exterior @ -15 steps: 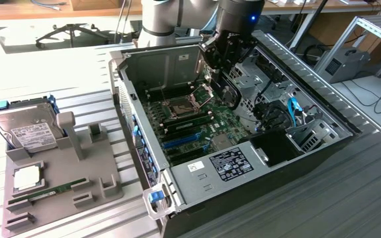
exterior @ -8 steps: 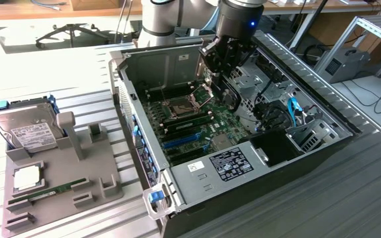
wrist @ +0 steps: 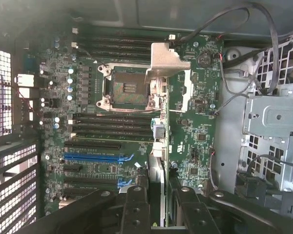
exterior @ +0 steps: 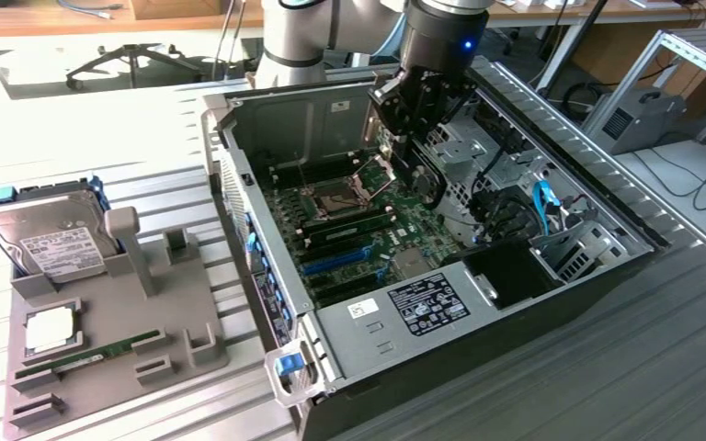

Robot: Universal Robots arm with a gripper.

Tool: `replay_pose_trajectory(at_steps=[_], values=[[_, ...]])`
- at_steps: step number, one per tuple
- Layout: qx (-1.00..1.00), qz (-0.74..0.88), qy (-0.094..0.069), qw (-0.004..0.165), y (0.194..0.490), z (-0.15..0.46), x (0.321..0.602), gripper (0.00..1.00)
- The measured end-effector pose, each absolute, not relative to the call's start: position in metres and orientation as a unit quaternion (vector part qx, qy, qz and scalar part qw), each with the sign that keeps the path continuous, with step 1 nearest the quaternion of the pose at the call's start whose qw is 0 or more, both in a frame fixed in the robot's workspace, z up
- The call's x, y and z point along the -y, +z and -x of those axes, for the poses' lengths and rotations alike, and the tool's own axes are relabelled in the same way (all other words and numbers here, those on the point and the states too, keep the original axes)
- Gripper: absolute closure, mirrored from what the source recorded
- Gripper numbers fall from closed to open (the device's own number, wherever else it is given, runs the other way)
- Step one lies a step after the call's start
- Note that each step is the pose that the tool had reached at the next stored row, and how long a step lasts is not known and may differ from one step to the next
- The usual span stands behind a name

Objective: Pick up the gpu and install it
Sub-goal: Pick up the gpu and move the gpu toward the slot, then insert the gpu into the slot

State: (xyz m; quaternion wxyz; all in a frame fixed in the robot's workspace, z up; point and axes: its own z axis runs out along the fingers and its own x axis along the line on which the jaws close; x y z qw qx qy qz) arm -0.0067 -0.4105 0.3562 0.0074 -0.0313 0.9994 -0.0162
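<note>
Gpu lifted and held over the open computer, not yet seated in a slot

From the exterior view's left: a grey moulded tray point(exterior: 120, 363) carries a boxy silver hard drive point(exterior: 47, 241) and a thin green memory stick point(exterior: 87, 353); next the sheet-metal case point(exterior: 236, 156) with its green motherboard point(exterior: 353, 230) and long blue slots point(wrist: 95, 158); over it the gripper point(exterior: 415, 124), its black jaws partly closed and clamping the gpu point(wrist: 156, 168), a thin dark card held on edge, its bent silver bracket point(wrist: 166, 58) beside the bare processor socket point(wrist: 127, 90); seating is what seems left
</note>
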Motion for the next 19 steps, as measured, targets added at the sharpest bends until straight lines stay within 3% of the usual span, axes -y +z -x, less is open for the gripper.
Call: replay_pose_trajectory(at_steps=[19], values=[[-0.994, 0.104, -0.016, 0.009, 0.3563, 0.0067, 0.4105, 0.74]])
